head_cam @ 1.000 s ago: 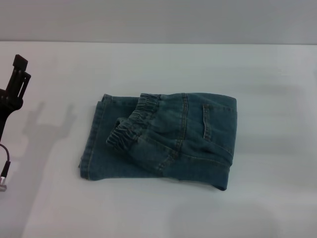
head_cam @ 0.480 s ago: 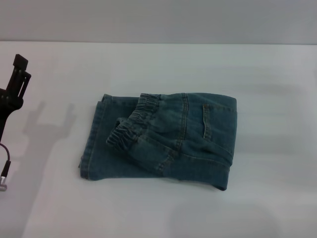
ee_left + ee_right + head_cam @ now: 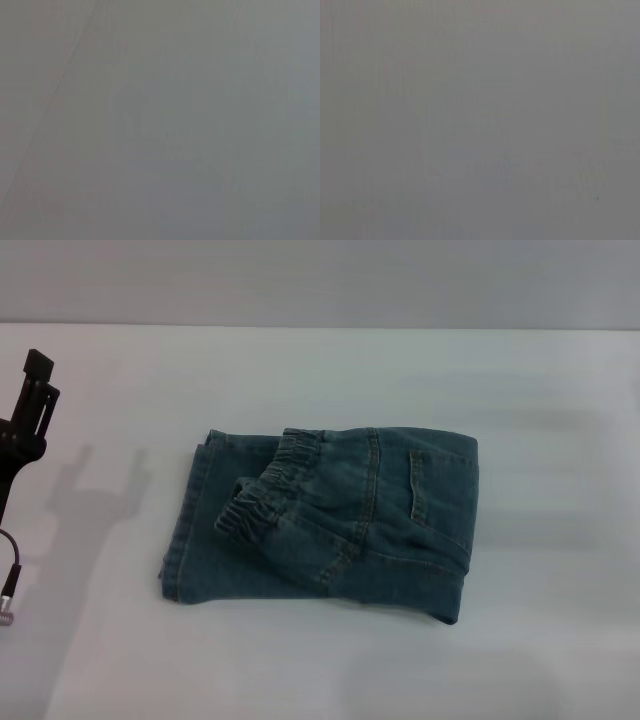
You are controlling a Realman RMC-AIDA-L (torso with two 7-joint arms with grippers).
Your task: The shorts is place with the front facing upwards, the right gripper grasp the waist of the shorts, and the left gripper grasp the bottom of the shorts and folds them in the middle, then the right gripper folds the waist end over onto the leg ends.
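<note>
Folded blue denim shorts point(image 3: 330, 525) lie soft and floppy; best grabbed at the thick elastic waistband point(image 3: 268, 490). Black left gripper point(image 3: 30, 410) hangs aside, spread unclear.

Folded blue denim shorts point(image 3: 325, 525) lying flat near centre of white table point(image 3: 560, 440). Gathered elastic waistband point(image 3: 262, 490) on top of the stack, toward 9 o'clock of the bundle's middle, resting over the lower layer. Straight stitched leg ends point(image 3: 185, 525) at the 9 o'clock edge, jutting just past the waistband. Fold line at 3 o'clock. Pocket panel on the upper layer toward 2 o'clock. Black two-pronged left gripper point(image 3: 35, 390) at 9 o'clock of the shorts, well apart, at the head view's edge, raised above the table.
</note>
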